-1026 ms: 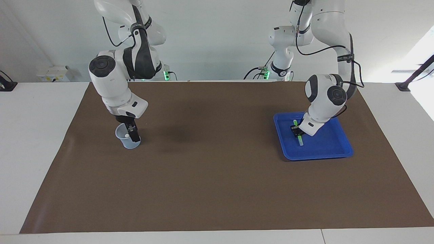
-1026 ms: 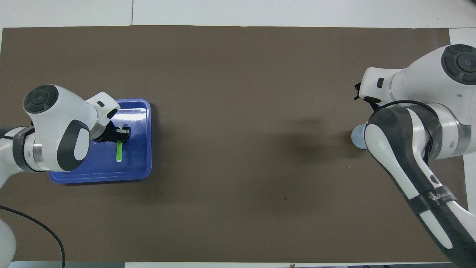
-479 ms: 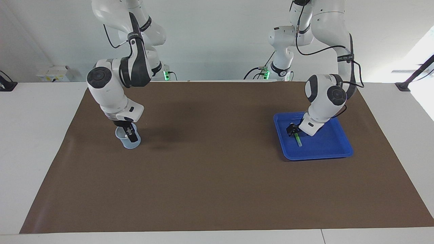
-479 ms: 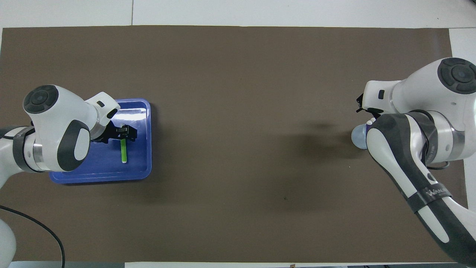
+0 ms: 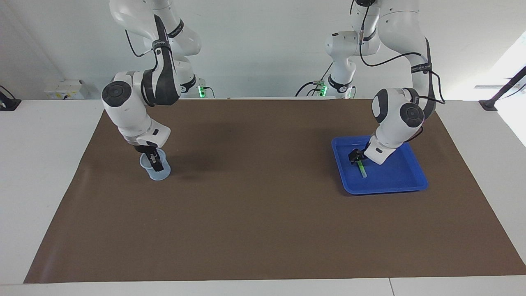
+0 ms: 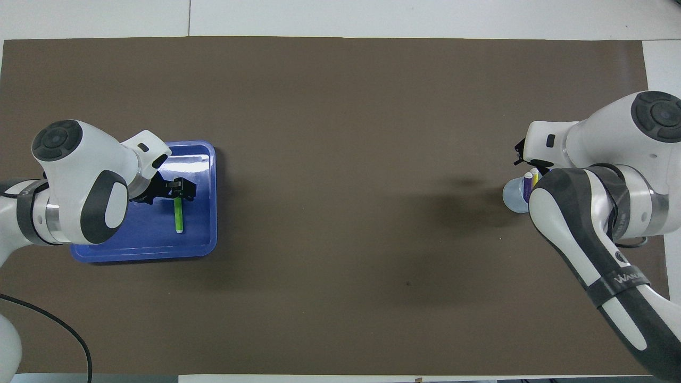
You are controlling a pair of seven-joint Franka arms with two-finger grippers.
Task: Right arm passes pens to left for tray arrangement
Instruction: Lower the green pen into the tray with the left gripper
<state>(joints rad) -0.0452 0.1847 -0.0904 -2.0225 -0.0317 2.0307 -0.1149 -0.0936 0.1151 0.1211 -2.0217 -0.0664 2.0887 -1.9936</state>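
The blue tray (image 5: 382, 190) (image 6: 143, 255) lies toward the left arm's end of the table. A green pen (image 5: 362, 169) (image 6: 179, 215) lies flat in it. My left gripper (image 5: 356, 157) (image 6: 178, 190) hangs open just over the pen's end farther from the robots, holding nothing. At the right arm's end, a purple pen (image 6: 527, 186) and a yellow pen (image 6: 534, 177) stand in a small translucent cup (image 5: 158, 172) (image 6: 511, 194). My right gripper (image 5: 154, 161) hangs above and beside the cup. In the overhead view the right forearm hides it.
A brown mat (image 5: 263, 213) covers the table between the tray and the cup. White table edges (image 5: 41, 172) border the mat on all sides.
My left gripper has opened and let go of the green pen, which now lies in the tray. The right arm has shifted over the cup, uncovering the purple and yellow pen tops.
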